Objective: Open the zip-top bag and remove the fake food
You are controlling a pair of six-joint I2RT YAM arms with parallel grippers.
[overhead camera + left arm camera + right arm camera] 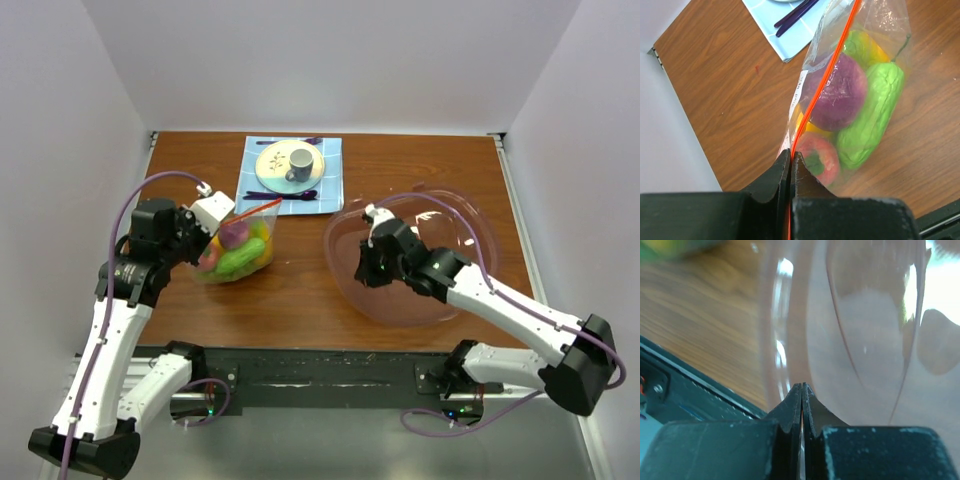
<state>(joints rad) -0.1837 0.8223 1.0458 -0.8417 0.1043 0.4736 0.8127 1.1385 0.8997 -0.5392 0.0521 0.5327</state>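
A brown wooden table (300,290) stands between plain white walls (330,60). Left of centre the bag (238,250) rests on the wood with the fake food (865,125) inside. The left gripper (790,159) pinches the bag's orange zipper edge. The right gripper (801,390), pressed together, is at the pink bowl (460,225). A blue mat (332,185) with a plate (270,165) and cup (299,163) lies at the far edge.

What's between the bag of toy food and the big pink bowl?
In the top view, only bare brown wooden table lies between the clear zip-top bag and pinkish plastic bowl.
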